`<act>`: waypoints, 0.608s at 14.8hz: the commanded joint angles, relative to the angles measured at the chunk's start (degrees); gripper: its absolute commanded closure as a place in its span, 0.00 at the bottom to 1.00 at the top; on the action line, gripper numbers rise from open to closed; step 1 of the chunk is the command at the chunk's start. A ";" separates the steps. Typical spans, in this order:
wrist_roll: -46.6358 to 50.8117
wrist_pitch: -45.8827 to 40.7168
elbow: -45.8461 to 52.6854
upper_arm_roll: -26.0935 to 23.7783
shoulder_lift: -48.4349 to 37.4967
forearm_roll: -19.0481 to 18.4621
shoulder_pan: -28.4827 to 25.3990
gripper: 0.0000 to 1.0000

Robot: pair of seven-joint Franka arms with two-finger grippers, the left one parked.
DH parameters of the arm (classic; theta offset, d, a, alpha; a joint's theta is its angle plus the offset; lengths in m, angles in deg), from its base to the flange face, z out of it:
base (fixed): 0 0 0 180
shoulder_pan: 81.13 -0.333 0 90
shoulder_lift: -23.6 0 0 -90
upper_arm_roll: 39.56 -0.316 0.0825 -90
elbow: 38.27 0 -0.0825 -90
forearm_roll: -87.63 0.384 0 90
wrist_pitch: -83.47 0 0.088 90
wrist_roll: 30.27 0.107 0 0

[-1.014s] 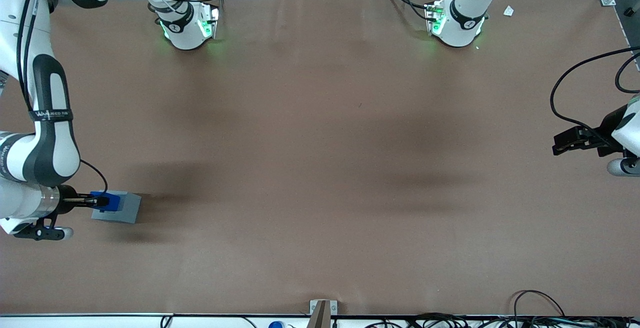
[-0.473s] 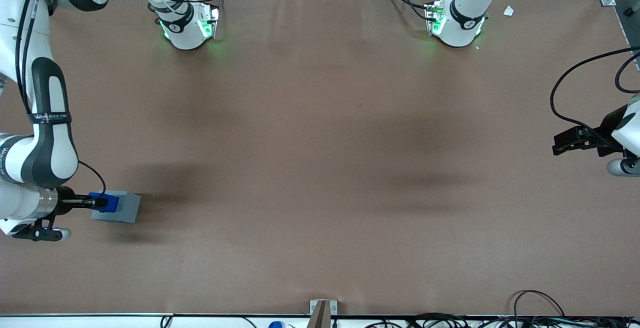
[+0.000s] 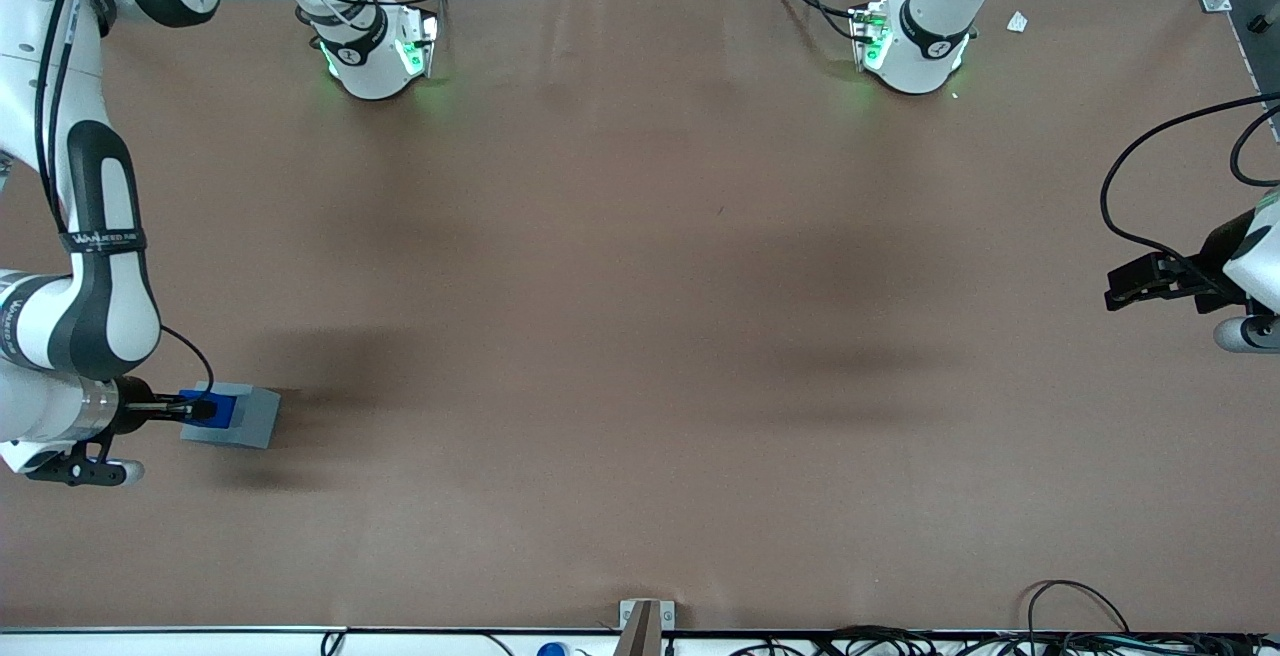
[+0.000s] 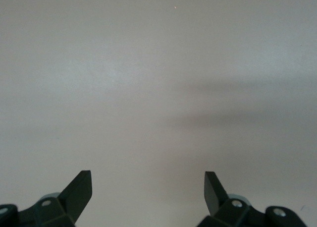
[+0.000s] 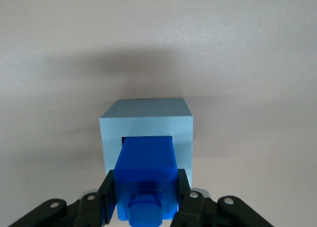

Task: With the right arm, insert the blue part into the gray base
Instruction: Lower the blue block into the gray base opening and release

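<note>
Jaws: the gripper (image 5: pixel 145 197) is clamped on the blue part (image 5: pixel 147 170), one black finger (image 5: pixel 110 195) pressed to each of its flanks, in the right wrist view.
Blue part: bright blue block with a raised notch detail on the end nearest the wrist camera; its other end sits in the mouth of the square recess of the gray base (image 5: pixel 146 123). How deep it has gone I cannot tell.
Blue part, front view: a small blue patch (image 3: pixel 222 406) on the gray base (image 3: pixel 243 417), at the edge where the gripper (image 3: pixel 196 406) meets it.
Gray base: square block, pale blue-gray under the wrist camera and plain gray from the front; a lighter frame rings the recess. It rests flat on the tabletop (image 3: pixel 640 336).
Where this happens: at the working arm's end of the tabletop, nearer the front camera than the arm's own pedestal (image 3: pixel 375 51).
Right arm: white with black joints (image 3: pixel 95 286), a lettered black band around the forearm, a black cable looping down to the wrist just above the base. The wrist reaches toward the base from the tabletop's edge.
Tabletop: brown covering, faintly creased, with soft dark shadows lying beside the base and across the middle.
Near edge: a small metal bracket (image 3: pixel 645 619) at the middle and a tangle of black cables (image 3: pixel 1060 626) toward the parked arm's end.
</note>
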 commanded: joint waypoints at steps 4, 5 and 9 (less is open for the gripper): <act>-0.64 -0.40 1.41 -0.92 -0.67 -0.28 0.06 0.00; -0.38 -0.67 1.41 -0.92 -1.81 -0.11 0.06 0.00; -0.38 -3.20 -0.33 -1.01 -9.27 0.07 -0.38 0.00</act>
